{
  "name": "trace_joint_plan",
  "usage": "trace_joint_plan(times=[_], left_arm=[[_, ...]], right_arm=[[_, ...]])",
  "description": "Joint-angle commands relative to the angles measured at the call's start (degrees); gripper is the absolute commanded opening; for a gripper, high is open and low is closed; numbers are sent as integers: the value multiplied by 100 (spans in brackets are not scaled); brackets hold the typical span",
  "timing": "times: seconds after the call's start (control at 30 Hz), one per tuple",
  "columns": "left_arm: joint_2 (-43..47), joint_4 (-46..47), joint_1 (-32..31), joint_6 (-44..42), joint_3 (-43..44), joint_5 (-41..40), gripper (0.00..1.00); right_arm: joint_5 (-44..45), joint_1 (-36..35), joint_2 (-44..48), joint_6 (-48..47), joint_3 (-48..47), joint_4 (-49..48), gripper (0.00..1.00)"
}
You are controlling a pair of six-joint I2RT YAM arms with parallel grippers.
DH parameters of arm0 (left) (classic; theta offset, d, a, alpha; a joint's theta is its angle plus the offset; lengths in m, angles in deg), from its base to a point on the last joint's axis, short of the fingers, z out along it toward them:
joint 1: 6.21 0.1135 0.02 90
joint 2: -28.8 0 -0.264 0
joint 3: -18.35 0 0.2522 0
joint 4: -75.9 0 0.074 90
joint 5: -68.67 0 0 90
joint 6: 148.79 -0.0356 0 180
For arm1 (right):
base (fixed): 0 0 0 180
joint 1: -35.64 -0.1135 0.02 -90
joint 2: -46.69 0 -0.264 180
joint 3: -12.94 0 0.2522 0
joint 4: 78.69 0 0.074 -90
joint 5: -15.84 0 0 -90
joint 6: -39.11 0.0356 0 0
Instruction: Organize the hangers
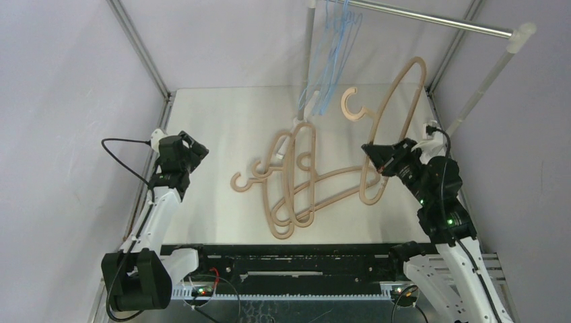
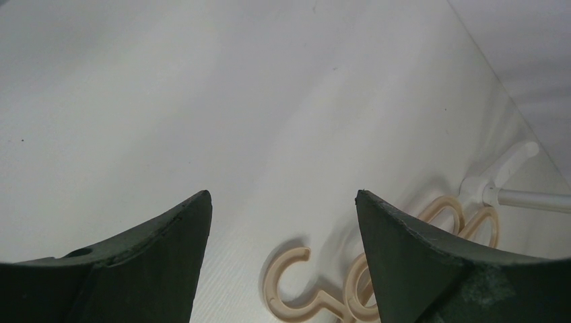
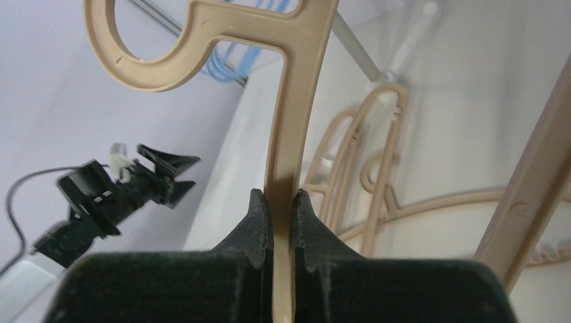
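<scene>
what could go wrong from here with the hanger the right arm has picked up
1. The right gripper pinches only one thin arm of the held tan hanger, well below its hook, so it may pivot or slip.
2. Its hook sits near the blue hangers on the rail and could snag them.
3. Its lower end hangs above the tan hangers on the table, so lowering it might drag one.
</scene>
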Motion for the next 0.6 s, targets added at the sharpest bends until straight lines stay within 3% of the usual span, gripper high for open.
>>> trace_joint_plan(times=[0.0, 0.2, 0.57], left_arm=[[2, 256, -44, -128, -61, -26, 83], [-100, 371, -49, -134, -126, -14, 83], [-460, 513, -67, -181, -67, -13, 83]], right_arm=[[-1140, 592, -451, 634, -404, -1207, 0], [-1830, 1036, -1385, 1219, -955, -2448, 0], [-1815, 1446, -2578, 1552, -2090, -3368, 0]])
